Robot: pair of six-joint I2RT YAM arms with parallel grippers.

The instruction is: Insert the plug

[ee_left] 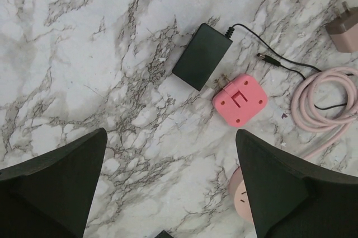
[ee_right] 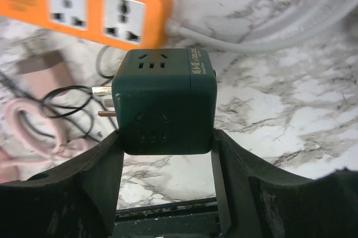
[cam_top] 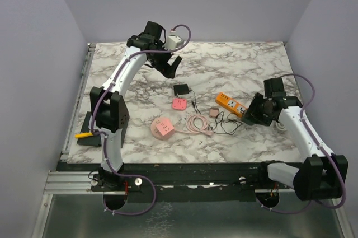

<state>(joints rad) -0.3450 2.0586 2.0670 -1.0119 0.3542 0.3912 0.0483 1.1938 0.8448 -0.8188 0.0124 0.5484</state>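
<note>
My right gripper (ee_right: 165, 143) is shut on the plug (ee_right: 162, 101), a dark green cube with sockets on its faces. Its metal prongs point left and it hangs just above the marble. The orange power strip (ee_right: 84, 5) lies beyond it, two sockets facing up. From above, the right gripper (cam_top: 251, 113) sits at the near end of the strip (cam_top: 230, 103), and the plug itself is partly visible there. My left gripper (cam_top: 170, 67) hangs open, high over the back of the table, with nothing between its fingers (ee_left: 279, 187).
A black adapter (cam_top: 180, 89), a pink square plug (cam_top: 179, 103), a round pink socket (cam_top: 163, 128), a coiled pink cable (cam_top: 197, 122), a small beige charger (cam_top: 214, 112) and thin black wire lie mid-table. A yellow object (cam_top: 83, 135) lies by the left arm's base.
</note>
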